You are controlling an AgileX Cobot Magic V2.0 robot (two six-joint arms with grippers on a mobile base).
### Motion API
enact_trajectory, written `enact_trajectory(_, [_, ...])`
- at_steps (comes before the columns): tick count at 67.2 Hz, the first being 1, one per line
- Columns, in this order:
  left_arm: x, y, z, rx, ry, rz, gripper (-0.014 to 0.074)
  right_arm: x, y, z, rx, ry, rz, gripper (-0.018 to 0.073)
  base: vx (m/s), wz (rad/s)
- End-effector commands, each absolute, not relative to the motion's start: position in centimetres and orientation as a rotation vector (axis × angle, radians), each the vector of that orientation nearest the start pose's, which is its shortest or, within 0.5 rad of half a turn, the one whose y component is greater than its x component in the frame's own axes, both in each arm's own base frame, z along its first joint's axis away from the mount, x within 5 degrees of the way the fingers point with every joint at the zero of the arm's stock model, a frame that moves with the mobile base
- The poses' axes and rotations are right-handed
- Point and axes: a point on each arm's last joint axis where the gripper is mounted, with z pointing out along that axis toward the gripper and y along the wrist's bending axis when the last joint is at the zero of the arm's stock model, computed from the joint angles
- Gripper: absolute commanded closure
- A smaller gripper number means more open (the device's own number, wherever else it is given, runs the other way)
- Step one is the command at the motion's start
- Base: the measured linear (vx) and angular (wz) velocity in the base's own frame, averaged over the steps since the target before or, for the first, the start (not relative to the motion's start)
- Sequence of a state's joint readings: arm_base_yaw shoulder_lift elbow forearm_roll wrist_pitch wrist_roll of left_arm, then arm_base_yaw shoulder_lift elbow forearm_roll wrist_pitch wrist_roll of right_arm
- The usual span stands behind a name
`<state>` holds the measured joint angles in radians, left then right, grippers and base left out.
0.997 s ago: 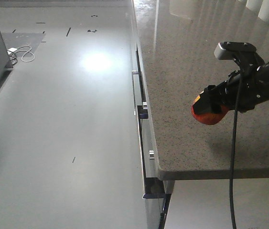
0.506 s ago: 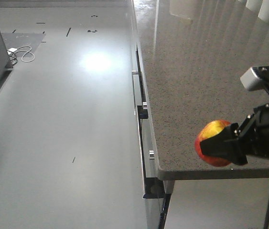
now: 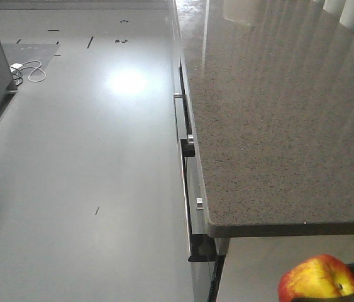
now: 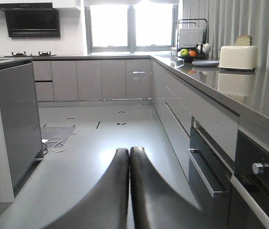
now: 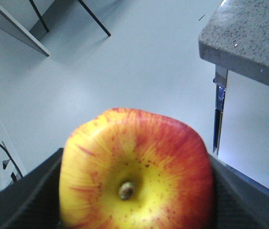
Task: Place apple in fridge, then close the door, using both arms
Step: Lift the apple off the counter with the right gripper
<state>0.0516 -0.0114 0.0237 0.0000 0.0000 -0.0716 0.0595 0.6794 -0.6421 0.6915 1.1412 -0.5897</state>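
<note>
Right tool [image 5: 136,200] pinches the apple [image 5: 136,167] just off the surface [image 3: 277,126] corner; left tool [image 4: 129,186] pressed together, empty. Grip depth looks uncertain, so a quick swing could shake it loose

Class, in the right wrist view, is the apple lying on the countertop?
No, the apple sits clamped in the right hand, over the floor beside the countertop.
</note>
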Motion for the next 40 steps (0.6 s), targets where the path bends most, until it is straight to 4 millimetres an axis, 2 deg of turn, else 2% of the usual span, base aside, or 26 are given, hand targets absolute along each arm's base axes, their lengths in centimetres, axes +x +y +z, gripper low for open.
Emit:
enact_trajectory(1, [5.3, 0.3, 21.8, -0.088, 1.395, -0.017, 0.0603, 8.0, 6.0, 31.1, -0.574, 2.263, 0.73, 0.0472, 0.0, 0.0])
enact_trajectory(22, [5.3, 0.3, 21.8, -0.088, 1.395, -0.017, 0.0603, 5.5, 5.9, 31.5, -0.597, 2.154, 0.686, 0.0472, 0.0, 0.0])
enact_trajectory(40, [5.3, 0.3, 21.8, -0.088, 1.395, -0.017, 0.0603, 5.0, 5.9, 31.6, -0.603, 2.131, 0.677, 0.0472, 0.0, 0.0])
